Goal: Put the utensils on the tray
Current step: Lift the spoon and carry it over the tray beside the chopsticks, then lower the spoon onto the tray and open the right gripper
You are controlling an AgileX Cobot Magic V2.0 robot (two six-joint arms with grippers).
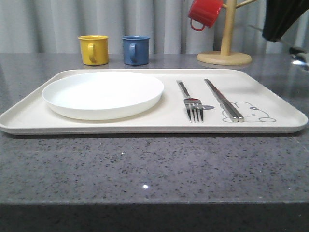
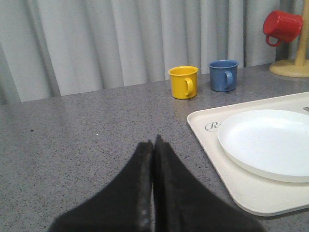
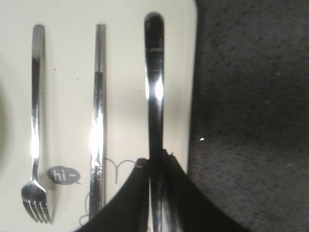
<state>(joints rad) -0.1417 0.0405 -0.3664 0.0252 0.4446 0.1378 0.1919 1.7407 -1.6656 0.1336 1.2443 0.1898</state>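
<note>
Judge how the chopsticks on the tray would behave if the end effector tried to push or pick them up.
The chopsticks look like polished metal, so probably stiff and slippery. They are slim and lie flat on the smooth tray, so a push would likely slide or roll them, possibly apart. Lying that low, they leave little to grip.

A kitchen or dining corner is showing here, laid out like a staged home set. A speckled grey stone counter is carrying a cream tray set as for a meal, with a white plate, a fork and chopsticks. Behind it, a yellow mug and a blue mug are standing side by side, and a red mug is hanging from a wooden mug tree. Pale pleated curtains are closing off the background (no walls or appliances are visible).
</note>
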